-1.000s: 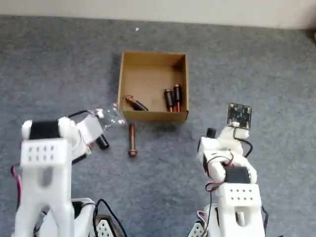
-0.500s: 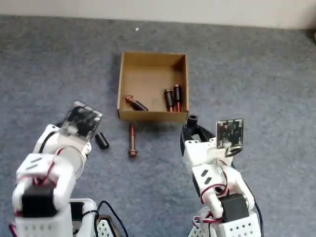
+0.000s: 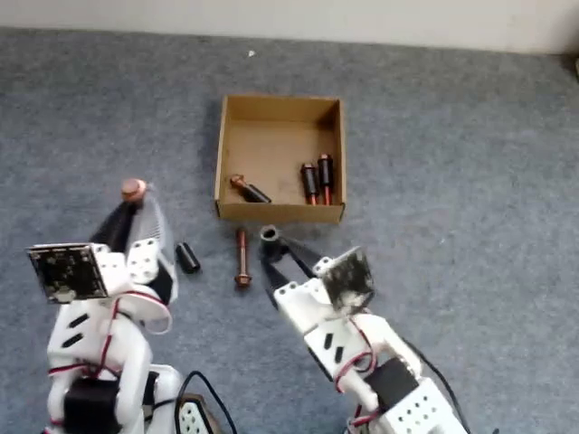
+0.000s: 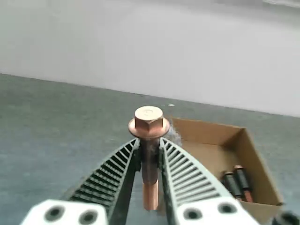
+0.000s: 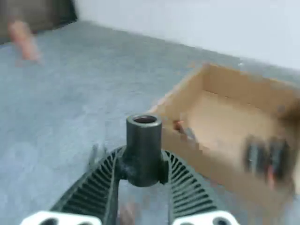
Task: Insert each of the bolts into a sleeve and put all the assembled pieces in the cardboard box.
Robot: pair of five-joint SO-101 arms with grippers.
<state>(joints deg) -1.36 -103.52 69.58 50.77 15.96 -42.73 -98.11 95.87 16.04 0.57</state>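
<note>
Counting what lies in the cardboard box (image 3: 271, 145), we find three assembled pieces: one (image 3: 248, 190) near its left wall and two (image 3: 317, 181) side by side near its right wall. That part, as we judge it, is done.

Two pairs are left. The left hand (image 3: 136, 206) pinches a bolt (image 4: 149, 124) by its shank, head upward, lifted off the counter to the left of the box. The right hand (image 3: 275, 250) pinches a sleeve (image 5: 143, 140) with its open bore upward, just on the near side of the box's near wall. Bolt and sleeve are well apart, so we take the joining of this pair as not yet begun.

On the counter (image 3: 470, 181), a loose bolt (image 3: 242, 257) lies close to the box's near wall. A loose sleeve (image 3: 187, 257) lies to its left, apart from it, so that pair waits too. By our reckoning we are past halfway: three in the box, one pair in the hands, one pair lying.

The counter is covered in a grey, carpet-like fabric, and a pale wall (image 3: 362, 14) runs along its far edge.
</note>
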